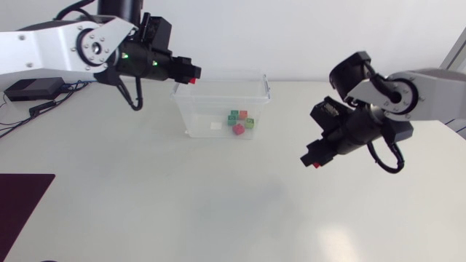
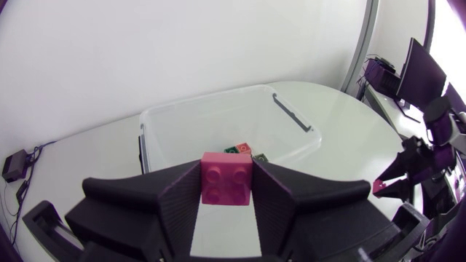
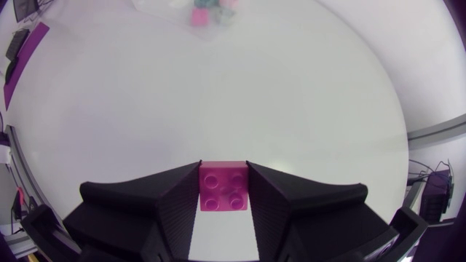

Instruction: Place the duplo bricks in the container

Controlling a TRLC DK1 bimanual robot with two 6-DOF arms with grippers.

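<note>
- Head view: our left arm [image 1: 51,47] comes in from the side, and its left end effector [image 1: 188,73] sits by the far left corner of the clear rectangular plastic container [image 1: 204,109]. It is clamped on a pink four-stud plastic brick [image 1: 192,77].
- The container stands on the white worktop [image 1: 145,204]. Inside it lie small loose bricks [image 1: 238,129] in green, red and pink, grouped towards its right half.
- Our right arm [image 1: 415,94] reaches in from the other side. Its right end effector [image 1: 313,160] is well apart from the container, out over bare worktop, and it grips a magenta four-stud plastic brick [image 1: 316,164].
- Left wrist view: both fingers of the left end effector [image 2: 226,182] press the pink four-stud plastic brick [image 2: 226,178] from two sides, studs facing us. The container [image 2: 189,131] lies just ahead, with the loose bricks [image 2: 243,148] on its floor. The right end effector [image 2: 384,183] shows farther off beside the container.
- Right wrist view: the right end effector [image 3: 223,188] is closed on the magenta four-stud plastic brick [image 3: 223,189], with worktop beneath. The loose bricks [image 3: 198,16] appear far ahead, blurred.
</note>
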